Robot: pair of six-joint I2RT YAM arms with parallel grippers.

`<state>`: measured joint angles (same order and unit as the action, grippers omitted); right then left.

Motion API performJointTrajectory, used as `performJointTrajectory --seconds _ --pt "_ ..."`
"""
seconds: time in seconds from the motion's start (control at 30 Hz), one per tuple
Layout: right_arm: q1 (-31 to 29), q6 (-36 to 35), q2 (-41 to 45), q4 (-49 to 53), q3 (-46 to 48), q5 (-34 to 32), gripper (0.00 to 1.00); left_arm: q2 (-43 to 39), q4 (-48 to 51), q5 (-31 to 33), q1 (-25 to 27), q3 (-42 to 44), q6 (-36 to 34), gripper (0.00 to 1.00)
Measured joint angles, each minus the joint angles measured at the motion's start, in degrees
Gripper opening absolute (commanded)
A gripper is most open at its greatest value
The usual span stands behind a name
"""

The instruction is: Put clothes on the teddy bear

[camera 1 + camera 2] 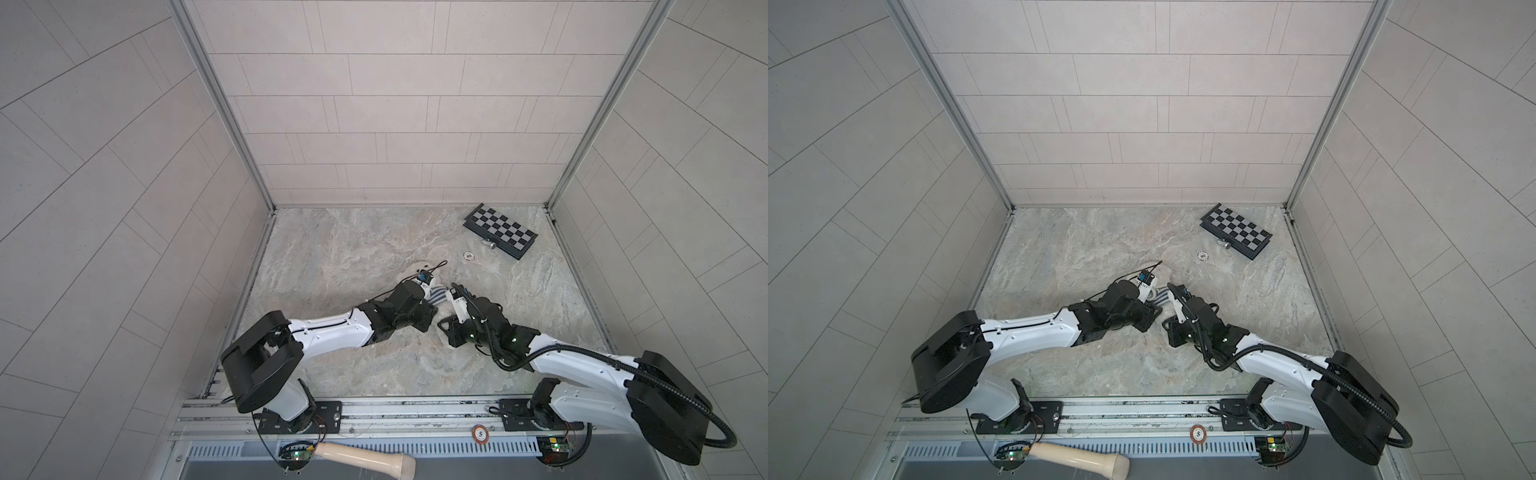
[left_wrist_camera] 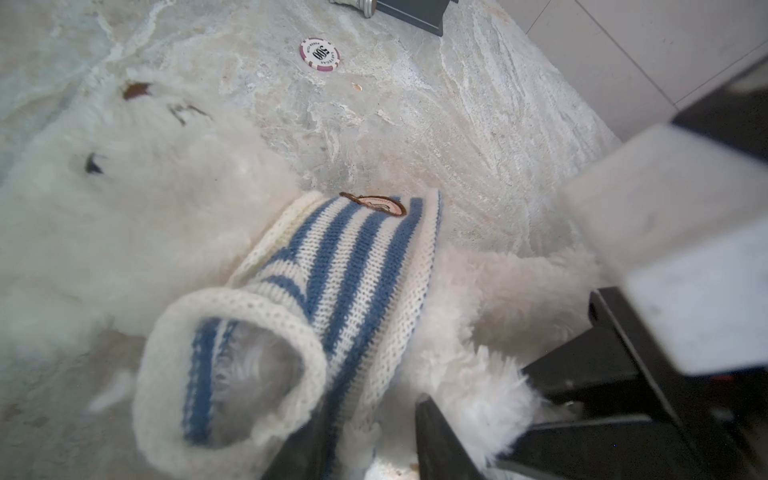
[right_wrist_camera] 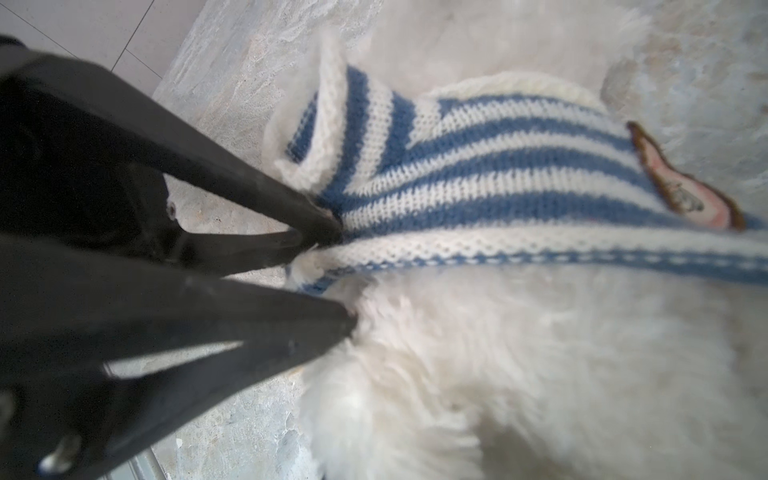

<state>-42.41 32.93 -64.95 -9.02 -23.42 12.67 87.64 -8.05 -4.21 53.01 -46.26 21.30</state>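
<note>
Pull striped blue-and-white knit shirt (image 2: 353,257) evenly down fluffy cream teddy bear (image 2: 104,232), right pincer (image 3: 345,272) open at hem; hold of left pincer (image 2: 370,405) unclear.

The teddy bear (image 2: 104,232) is covered in cream-white fur and is given a brown nose. The knitted sweater (image 2: 345,266) is striped blue and white, is edged in cream, and is marked with a brown-rimmed pink badge (image 2: 378,204). The poker chip (image 2: 319,54) is coloured white and maroon. The chessboard (image 1: 500,230) is checked black and grey. The counter (image 1: 353,249) is veined in grey and beige.
</note>
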Motion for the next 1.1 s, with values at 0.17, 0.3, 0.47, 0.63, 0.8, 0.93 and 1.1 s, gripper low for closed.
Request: performJointTrajectory --seconds 0.17,0.3,0.47,0.63,0.8,0.93,1.1 --pt "0.00 0.20 0.00 -0.48 0.13 0.02 0.02 0.02 0.39 1.51 0.00 -0.02 -0.39 0.27" --pt "0.00 0.37 0.00 -0.98 0.52 0.04 0.02 0.42 1.03 2.69 0.04 -0.44 -0.72 0.03" --pt "0.02 0.85 0.22 -1.05 0.55 0.22 0.28 0.02 0.79 3.28 0.04 -0.15 -2.69 0.00" --pt "0.11 2.21 6.34 1.90 0.50 2.16 0.60 -4.90 -1.64 2.29 0.04 4.87 -3.82 0.00" --pt "2.97 2.84 17.07 11.56 -4.46 4.00 0.82 -6.32 -4.24 -1.20 -0.11 8.98 -3.08 0.00" --pt "9.16 0.79 12.94 16.87 -14.36 7.10 0.84 -6.32 -6.32 -3.04 -0.13 10.84 -1.77 0.00" --pt "11.69 -5.79 -6.10 19.61 -27.98 9.99 0.84 -6.45 -9.33 -3.67 -0.17 13.14 -0.37 0.00"
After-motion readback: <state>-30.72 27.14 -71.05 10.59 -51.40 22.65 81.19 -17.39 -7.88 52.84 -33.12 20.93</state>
